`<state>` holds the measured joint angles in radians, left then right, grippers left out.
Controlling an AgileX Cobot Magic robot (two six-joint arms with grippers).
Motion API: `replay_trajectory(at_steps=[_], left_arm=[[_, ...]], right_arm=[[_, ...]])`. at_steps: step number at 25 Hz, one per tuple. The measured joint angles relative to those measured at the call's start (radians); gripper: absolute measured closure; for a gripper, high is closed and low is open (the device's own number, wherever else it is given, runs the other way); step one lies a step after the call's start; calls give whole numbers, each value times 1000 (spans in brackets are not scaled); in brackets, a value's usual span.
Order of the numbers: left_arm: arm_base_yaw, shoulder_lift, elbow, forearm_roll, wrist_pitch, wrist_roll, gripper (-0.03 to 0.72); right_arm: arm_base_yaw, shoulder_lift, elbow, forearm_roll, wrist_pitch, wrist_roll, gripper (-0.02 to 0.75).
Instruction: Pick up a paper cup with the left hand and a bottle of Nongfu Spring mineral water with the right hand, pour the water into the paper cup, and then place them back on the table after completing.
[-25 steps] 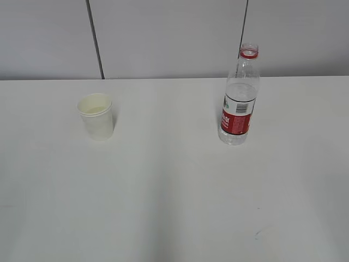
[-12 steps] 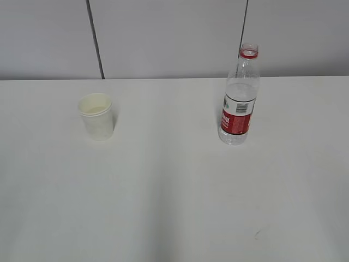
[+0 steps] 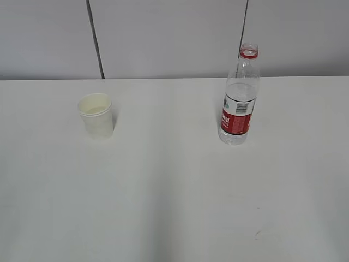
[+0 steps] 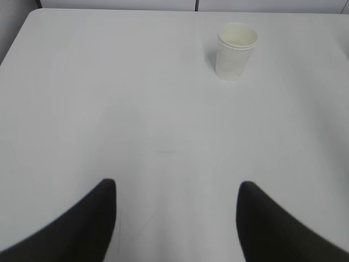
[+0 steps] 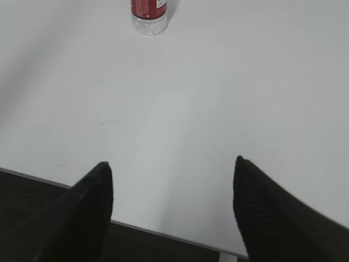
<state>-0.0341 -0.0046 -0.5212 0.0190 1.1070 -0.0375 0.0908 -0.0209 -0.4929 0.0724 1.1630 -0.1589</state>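
Jaws: both pairs wide, empty, well short of targets. Left hand (image 4: 174,218) aimed at paper cup (image 3: 96,115), upright, surface (image 3: 174,196) left; contents unclear. Right hand (image 5: 172,210) faced bottle (image 3: 239,98), uncapped, about half water (image 3: 240,91). Step: approach. Next: advance, close on each.

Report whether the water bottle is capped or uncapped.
Uncapped. The bottle stands upright on the table with only a red ring around its open neck; no cap sits on top.
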Motion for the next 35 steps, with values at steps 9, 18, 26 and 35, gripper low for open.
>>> replay_trajectory(at_steps=[9,18,26,35], left_arm=[[0,0,0,0,0,0,251],[0,0,0,0,0,0,251],[0,0,0,0,0,0,251],[0,0,0,0,0,0,251]], right_arm=[[0,0,0,-39,0,9,224],[-15,0,0,-50,-2,11,224],[-94,0,0,-59,-4,51,224],[-96,0,0,-64,-6,73,224]])
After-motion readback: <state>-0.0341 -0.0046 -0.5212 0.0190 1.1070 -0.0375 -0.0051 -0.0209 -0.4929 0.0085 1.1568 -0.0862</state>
